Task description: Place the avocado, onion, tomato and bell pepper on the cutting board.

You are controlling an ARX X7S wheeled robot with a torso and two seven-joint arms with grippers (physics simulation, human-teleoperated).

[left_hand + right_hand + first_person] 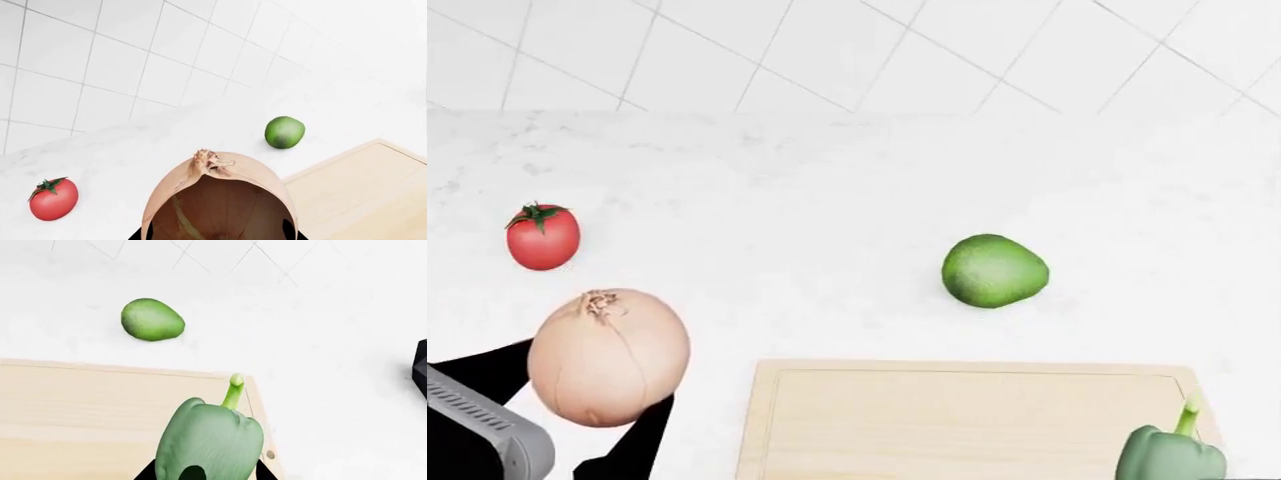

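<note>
- The marble counter fills most of the head view, with white wall tiles across the top of the frame; both loads should be kept well above it during carrying.
- The cutting board lies at the lower centre and right of the head view, bare except at its lower right corner; each item is best set down well inside the groove.
- The onion is seen at lower left, clamped in the left gripper, off the board's left edge; it should be carried rightward over the board and lowered until it rests before release, since a round bulb is likely to roll.
- The bell pepper is clamped in the right gripper over the board's lower right corner; it would be better moved inward from the edge.
- The avocado lies right of centre, just beyond the board's far edge.
- The tomato sits at the left, above the onion.
</note>
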